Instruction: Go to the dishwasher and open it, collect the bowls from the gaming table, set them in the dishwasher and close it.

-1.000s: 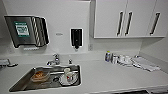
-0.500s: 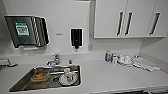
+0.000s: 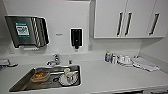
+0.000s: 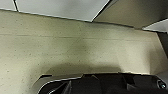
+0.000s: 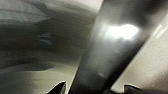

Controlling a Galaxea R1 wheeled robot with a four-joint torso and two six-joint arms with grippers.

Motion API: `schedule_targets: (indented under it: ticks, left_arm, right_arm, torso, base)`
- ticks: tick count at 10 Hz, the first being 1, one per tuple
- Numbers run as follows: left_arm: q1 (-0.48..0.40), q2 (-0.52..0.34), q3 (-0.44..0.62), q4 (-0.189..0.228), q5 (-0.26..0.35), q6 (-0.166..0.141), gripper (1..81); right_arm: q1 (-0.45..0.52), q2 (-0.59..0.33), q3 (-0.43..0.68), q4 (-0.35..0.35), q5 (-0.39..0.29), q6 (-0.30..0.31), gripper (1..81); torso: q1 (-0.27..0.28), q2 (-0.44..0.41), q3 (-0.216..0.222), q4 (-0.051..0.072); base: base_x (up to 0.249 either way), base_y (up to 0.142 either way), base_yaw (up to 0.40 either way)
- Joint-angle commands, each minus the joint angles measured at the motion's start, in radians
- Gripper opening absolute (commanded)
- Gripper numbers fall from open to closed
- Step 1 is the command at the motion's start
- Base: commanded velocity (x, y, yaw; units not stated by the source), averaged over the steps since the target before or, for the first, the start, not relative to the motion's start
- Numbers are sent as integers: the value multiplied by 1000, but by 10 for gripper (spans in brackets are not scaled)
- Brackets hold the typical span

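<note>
Head view facing white countertop (image 3: 110, 75) and steel sink (image 3: 45, 78) holding dishes; dishwasher and bowls not sighted, so direction from either arm not being judged. Wrist views looking at pale floor (image 4: 75, 50) and dark blurred upright (image 5: 107, 50); finger opening on both grippers impossible to tell.

Dishes in sink (image 3: 22, 83) blurred, countertop (image 3: 105, 77) front edge cut off, bottles (image 3: 108, 56) too small to identify
</note>
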Motion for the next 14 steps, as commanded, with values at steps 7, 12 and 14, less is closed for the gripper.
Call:
schedule_targets:
  ticks: [7, 12, 14]
  left_arm:
    - [-56, -12, 12, 3, 29, 4, 811]
    - [-58, -9, 9, 3, 29, 4, 811]
    - [-58, -9, 9, 3, 29, 4, 811]
  right_arm:
    - [-77, 20, -48, -253, 13, -41, 811]
    - [-112, 58, -49, -332, 21, -41, 811]
    - [-125, 73, -52, -343, 22, -41, 811]
  torso:
    - [-3, -1, 1, -1]
    - [-5, -2, 2, -2]
    - [-7, -2, 2, -2]
  base:
    - [0, 0, 0]
    - [0, 0, 0]
    - [0, 0, 0]
